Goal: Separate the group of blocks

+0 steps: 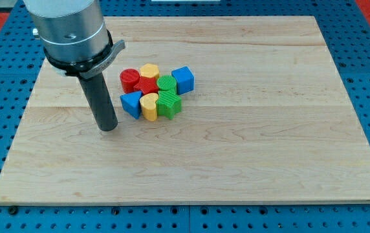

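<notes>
My tip (108,127) sat just left of the blue block (131,103), no gripper on it. Blocks looked light, probably slippery; I'd shove the cluster's edge pieces.

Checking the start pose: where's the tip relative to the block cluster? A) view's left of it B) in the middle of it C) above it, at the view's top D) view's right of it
A: my tip rests on the board at the view's left of the cluster, nearest the blue block, with a small gap between them.

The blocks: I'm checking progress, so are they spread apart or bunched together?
Bunched. The blue cube, red cylinder and the rest touch in one cluster; my tip sits at its left, apart.
</notes>
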Controlling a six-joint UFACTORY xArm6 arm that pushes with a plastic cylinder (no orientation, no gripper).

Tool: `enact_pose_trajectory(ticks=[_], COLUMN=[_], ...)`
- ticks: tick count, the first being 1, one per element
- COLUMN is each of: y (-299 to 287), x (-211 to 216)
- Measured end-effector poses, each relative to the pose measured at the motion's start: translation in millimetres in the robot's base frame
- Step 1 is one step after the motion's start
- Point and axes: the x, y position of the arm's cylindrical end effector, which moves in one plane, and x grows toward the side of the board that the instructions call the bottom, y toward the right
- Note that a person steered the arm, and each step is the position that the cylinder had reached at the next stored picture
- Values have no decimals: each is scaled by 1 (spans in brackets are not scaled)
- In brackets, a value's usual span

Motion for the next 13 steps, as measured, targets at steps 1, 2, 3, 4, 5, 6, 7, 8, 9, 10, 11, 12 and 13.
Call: enact_pose_trajectory(ticks=[1,2,3,4,5,6,7,8,9,10,11,12,13], y=[5,5,7,24,96,140,125,131,118,95,54,28,44], x=[4,11,13,16,-10,-12,-46,-78,-102,-128,-140,-139,-137])
